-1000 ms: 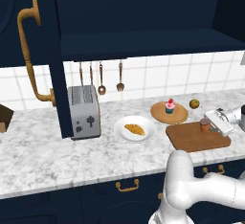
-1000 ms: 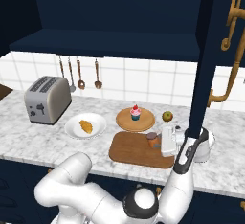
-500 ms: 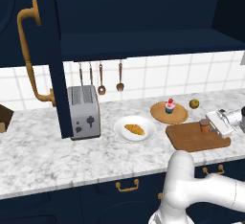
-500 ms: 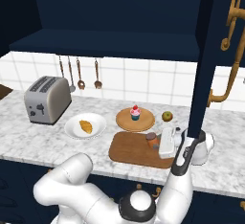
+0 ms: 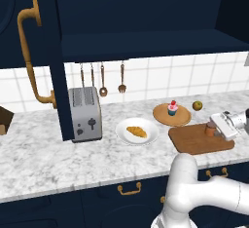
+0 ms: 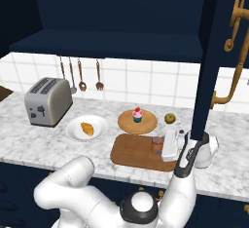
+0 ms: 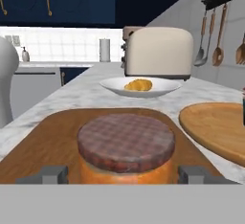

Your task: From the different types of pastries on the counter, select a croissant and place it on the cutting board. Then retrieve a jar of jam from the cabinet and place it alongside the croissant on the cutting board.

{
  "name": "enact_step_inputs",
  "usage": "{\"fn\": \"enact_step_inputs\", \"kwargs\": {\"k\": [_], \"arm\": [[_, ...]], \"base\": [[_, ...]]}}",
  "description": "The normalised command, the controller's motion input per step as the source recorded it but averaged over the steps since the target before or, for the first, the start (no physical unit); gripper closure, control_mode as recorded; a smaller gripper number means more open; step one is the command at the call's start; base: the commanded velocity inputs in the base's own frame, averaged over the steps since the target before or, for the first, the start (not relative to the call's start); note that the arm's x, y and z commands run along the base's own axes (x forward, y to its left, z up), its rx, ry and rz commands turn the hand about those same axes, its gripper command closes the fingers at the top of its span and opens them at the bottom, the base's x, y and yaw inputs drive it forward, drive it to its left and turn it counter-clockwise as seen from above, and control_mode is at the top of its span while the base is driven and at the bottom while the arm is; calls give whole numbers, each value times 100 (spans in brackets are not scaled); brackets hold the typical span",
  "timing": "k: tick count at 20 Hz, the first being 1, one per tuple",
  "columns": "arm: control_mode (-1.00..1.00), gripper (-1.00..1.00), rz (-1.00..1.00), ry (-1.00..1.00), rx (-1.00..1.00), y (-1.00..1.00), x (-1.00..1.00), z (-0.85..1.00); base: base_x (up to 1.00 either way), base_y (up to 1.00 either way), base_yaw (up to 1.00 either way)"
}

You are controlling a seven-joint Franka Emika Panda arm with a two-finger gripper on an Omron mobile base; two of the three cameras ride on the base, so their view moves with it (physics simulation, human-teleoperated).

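Gripper point(image 7: 122, 174) set low at the right end of the cutting board point(image 5: 194, 142), fingers spread wide, one tip point(image 7: 48, 174) to each side of the jar of jam point(image 7: 125, 149) with a gap showing between each tip and the jar wall; not clamped. Seen in the left base view at point(image 5: 220, 128), in the right base view at point(image 6: 165, 146).

Compared with half a second ago: hand shifted slightly rightward; jar also shifted slightly rightward on the board. Croissant, cupcake and plates unchanged.

Jar of jam point(image 5: 210, 129): short orange-brown cylinder, darker brown lid with a faint checked pattern, standing upright on the right part of the cutting board point(image 6: 136, 151), just beside the hand point(image 6: 156, 144).

Croissant point(image 5: 136, 132): golden-orange crescent, lying on the round white plate point(image 5: 124, 133) left of the board, not on the board. Also visible at point(image 6: 87, 128) and, farther off, at point(image 7: 139, 84).

Cupcake point(image 5: 172, 107) with pink frosting on the round tan wooden plate point(image 5: 160, 115), far side of the board. Small green-brown fruit point(image 5: 197, 105) right of that plate. Toaster point(image 5: 85, 115) far left on the counter point(image 5: 44, 159). Cabinet door point(image 5: 48, 51) standing open, brass handle point(image 5: 29, 56) facing out.

Lower part of the jar cut off in the hand view; finger contact surfaces hidden behind the hand in both base views. Wooden plate cropped at the right edge of the hand view.
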Motion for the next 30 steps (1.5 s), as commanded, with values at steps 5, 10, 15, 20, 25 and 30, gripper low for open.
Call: {"fn": "enact_step_inputs", "kwargs": {"k": [5,10,15,20,25,30], "arm": [[-100,-100,11,-1,0,-57,13,0],[-100,-100,7,0,0,-25,34,30],[-100,-100,7,-6,-5,0,9,66],[-100,-100,3,-3,-10,21,12,10],[-100,-100,2,-26,-25,13,0,23],[-100,-100,0,-22,-25,47,0,34]], "base": [[0,0,0],[0,0,0],[0,0,0],[0,0,0],[0,0,0],[0,0,0]]}}
